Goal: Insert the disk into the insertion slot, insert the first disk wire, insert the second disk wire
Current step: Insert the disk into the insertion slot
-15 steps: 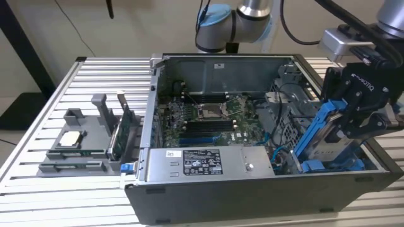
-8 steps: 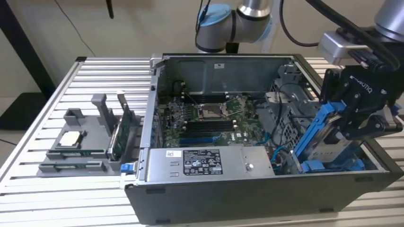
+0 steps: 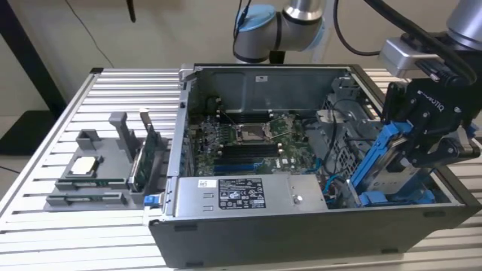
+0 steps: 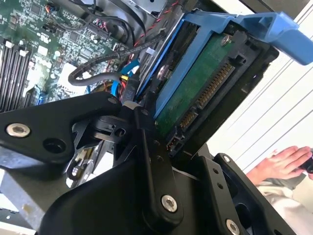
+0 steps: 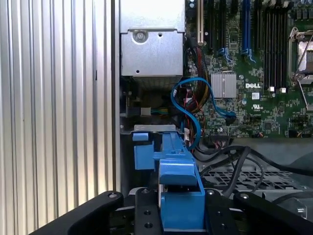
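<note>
The gripper (image 3: 410, 155) is clamped on the disk (image 3: 380, 164). Its black fingers (image 4: 146, 147) press on either side of the blue carrier frame, and in the second wrist view the drive's green underside (image 4: 198, 95) faces outward with its connector edge bare. The disk hangs steeply tilted from the gripper. Its lower end reaches down into the corner of the open computer case (image 3: 301, 243), close to more blue plastic there, and I cannot tell whether it is seated in the slot.

Just below the gripper, a blue cable (image 5: 188, 112) loops among black and coloured wires. A little further on, level with the disk's lower end, the silver power supply box (image 3: 241, 195) lies along the case wall. Beyond that, the green motherboard (image 3: 249, 141) lies flat on the case floor with its dark memory slots.

Well away from the gripper, across the case, a grey parts holder (image 3: 98, 169) sits on the slatted metal table (image 3: 45, 226). In the second wrist view, a person's hand (image 4: 283, 164) rests outside the case, behind the gripper.
</note>
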Tool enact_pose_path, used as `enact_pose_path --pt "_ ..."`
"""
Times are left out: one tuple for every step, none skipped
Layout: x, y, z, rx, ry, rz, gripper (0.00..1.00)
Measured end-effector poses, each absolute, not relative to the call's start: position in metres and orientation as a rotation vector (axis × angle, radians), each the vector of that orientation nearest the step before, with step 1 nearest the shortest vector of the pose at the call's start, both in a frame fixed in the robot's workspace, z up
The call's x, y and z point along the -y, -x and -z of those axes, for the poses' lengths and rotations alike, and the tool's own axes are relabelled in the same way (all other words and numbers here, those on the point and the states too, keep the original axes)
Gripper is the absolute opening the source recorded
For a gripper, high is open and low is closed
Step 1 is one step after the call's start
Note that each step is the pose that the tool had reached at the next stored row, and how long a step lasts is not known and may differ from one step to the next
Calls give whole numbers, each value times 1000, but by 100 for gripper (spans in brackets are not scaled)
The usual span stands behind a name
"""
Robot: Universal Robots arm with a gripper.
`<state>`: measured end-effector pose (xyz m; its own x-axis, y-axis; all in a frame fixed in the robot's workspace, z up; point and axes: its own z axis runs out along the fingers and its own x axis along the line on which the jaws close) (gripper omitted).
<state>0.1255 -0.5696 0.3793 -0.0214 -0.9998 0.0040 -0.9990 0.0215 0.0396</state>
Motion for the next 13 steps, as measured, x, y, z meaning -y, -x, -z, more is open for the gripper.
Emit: enact_pose_path --pt "570 -125 -379 2223 -2176 40 40" --pt "570 -125 -379 2223 -2176 40 40" --pt "570 -125 -379 2223 -2176 40 40" --pt "570 -125 -380 2223 -2176 40 47" --pt "570 -125 -381 2223 -2176 40 47" --pt "570 -125 -382 2223 -2176 40 47" --pt "569 -125 -382 2223 -2176 40 47" --pt "569 -125 -384 2223 -2176 40 47" --pt "569 -125 -385 2223 -2176 40 47" --pt "568 -125 -387 2223 -2175 39 47" --pt "568 -125 -389 2222 -2175 38 47" --pt "567 -125 -391 2222 -2175 37 47" --pt "567 -125 -392 2222 -2175 37 47"
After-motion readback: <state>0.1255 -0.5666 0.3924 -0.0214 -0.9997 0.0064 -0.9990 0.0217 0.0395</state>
